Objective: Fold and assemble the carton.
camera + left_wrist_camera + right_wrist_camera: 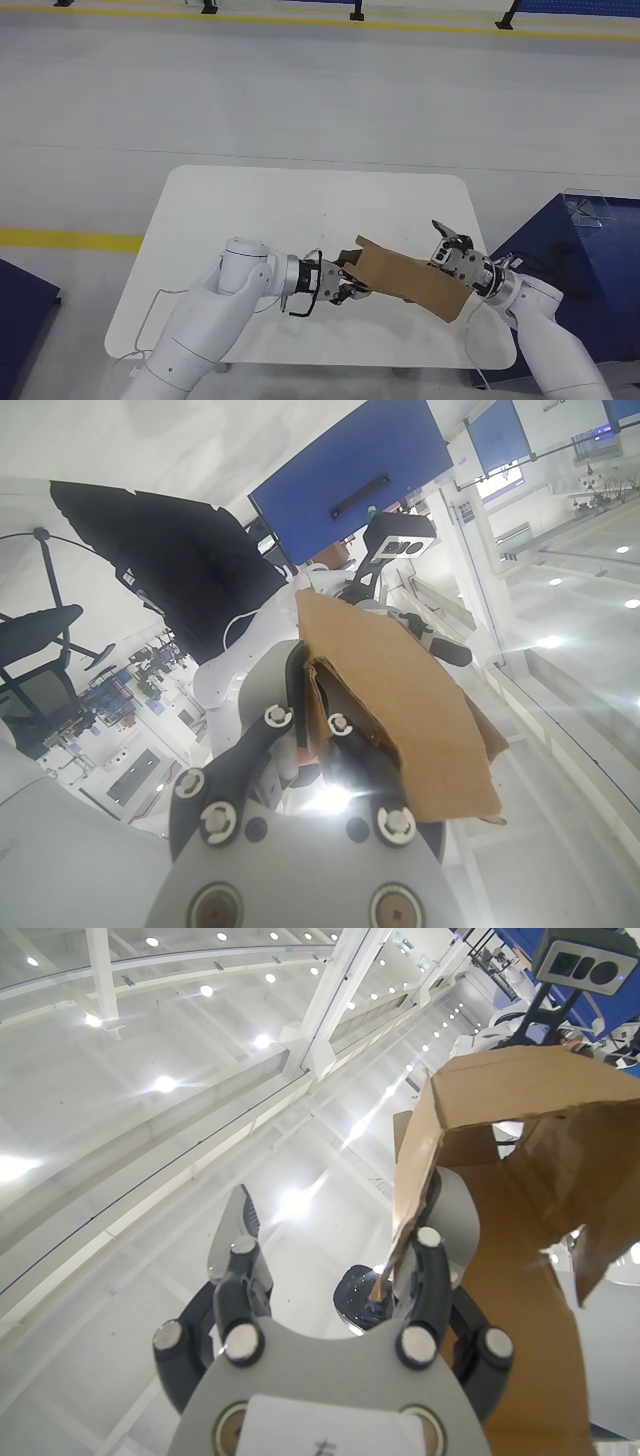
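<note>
Currently mid-fold. My left gripper [343, 284] is clenched on the left end of the carton [410, 278], which hangs over the near right part of the table [250, 210]. My right gripper [452, 252] is spread wide, one jaw against a right-end panel. Next move, I judge: square the panels. I see nothing inside the carton.

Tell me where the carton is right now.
In the top view, the carton hangs over the near right part of the table, between the left gripper and the right gripper.
</note>
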{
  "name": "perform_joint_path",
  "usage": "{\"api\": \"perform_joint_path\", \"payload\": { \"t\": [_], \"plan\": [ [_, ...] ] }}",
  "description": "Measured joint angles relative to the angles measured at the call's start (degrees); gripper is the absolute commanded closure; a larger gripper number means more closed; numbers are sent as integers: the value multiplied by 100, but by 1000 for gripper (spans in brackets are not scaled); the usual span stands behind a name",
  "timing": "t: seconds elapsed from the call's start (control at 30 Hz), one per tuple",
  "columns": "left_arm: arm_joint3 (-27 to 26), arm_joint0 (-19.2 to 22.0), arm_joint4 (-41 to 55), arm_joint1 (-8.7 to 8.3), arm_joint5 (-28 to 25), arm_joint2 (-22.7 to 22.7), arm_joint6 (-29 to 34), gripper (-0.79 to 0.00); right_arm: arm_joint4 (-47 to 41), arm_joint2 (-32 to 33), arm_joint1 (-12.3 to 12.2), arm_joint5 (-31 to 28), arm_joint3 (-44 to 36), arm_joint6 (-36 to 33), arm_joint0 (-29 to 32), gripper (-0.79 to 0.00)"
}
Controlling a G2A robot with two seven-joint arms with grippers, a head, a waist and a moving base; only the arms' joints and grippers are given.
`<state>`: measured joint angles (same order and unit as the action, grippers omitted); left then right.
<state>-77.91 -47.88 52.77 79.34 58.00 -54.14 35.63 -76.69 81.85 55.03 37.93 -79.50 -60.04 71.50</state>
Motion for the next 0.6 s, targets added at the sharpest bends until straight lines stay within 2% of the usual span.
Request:
{"api": "perform_joint_path", "payload": {
  "t": [0.07, 0.17, 0.27, 0.3, 0.33, 0.6],
  "plan": [
    [-22, 12, 78, -28, 0, 37, -64, 0, 103, -50, 5, -55, 19, 3, -1, -372],
    [-59, 15, 204, -63, 0, 80, -160, 0, 249, -94, 5, -99, 46, -26, -10, -286],
    [-106, 6, 311, -93, 0, 126, -257, 0, 365, -115, -1, -115, 53, -105, -2, -240],
    [-118, 4, 335, -101, 0, 142, -286, 0, 391, -119, -3, -114, 49, -131, 4, -157],
    [-132, 3, 365, -112, 0, 164, -323, 0, 424, -120, -6, -114, 40, -162, 13, 0],
    [-192, 28, 561, -155, 0, 280, -547, 0, 579, -119, -18, -149, 33, -194, 33, 0]
  ]
}}
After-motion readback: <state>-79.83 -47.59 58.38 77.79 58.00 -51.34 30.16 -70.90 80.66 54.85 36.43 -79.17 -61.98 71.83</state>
